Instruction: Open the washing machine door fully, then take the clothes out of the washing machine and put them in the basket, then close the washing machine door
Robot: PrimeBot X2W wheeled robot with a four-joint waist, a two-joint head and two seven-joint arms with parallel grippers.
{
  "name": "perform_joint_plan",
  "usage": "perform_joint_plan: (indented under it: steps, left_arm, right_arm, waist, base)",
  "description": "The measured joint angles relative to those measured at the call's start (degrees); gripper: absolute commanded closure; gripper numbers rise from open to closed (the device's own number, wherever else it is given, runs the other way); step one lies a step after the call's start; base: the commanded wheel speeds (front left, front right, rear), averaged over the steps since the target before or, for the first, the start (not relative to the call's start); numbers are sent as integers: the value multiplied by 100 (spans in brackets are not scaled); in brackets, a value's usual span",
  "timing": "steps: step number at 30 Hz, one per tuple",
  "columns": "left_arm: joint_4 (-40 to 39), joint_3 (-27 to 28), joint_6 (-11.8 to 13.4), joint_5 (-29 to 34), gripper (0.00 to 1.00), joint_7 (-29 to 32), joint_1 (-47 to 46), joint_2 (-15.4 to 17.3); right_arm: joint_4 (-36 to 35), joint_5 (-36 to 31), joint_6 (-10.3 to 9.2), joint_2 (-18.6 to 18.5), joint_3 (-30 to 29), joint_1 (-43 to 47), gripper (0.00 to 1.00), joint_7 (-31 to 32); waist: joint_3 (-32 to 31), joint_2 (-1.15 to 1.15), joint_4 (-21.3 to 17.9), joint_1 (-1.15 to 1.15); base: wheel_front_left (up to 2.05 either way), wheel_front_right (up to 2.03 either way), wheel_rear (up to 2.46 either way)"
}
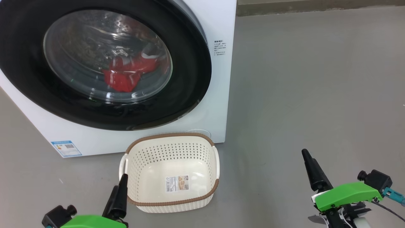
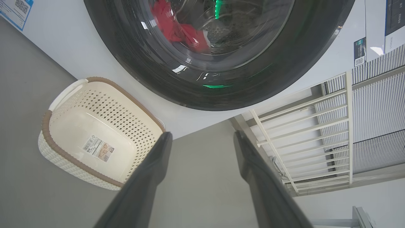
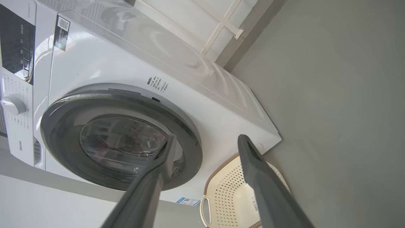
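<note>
The white washing machine (image 1: 218, 104) stands at the upper left, and its round black-framed door (image 1: 190, 91) stands slightly ajar. Red clothes (image 1: 126, 74) show through the door's glass, inside the drum. The cream perforated basket (image 1: 136, 164) with a brown rim sits on the floor just in front of the machine, holding nothing but a paper label on its floor. My left gripper (image 2: 203, 134) hangs open low beside the basket's near left corner (image 1: 118, 196). My right gripper (image 3: 208, 137) is open too, over bare floor well right of the basket (image 1: 311, 167).
Grey floor (image 1: 316, 79) stretches to the right of the machine up to a wall base at the far edge. A white barred railing (image 2: 316, 126) stands beside the machine. The machine's control panel and knob (image 3: 12, 104) sit on its top front.
</note>
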Motion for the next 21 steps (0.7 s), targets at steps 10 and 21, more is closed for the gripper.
perform_joint_plan:
  steps: [10,21]
  left_arm:
    - [-171,-85,83,628,0,-127,-120,18]
    - [-148,-255,249,1157,0,-326,-142,33]
  right_arm:
    - [29,-482,0,-21,179,-97,0,-147]
    - [108,-979,0,-52,376,-222,0,-311]
  waist:
    - [-2,0,-10,0]
    - [-30,0,-8,0]
  base:
    - [0,0,0]
    - [0,0,0]
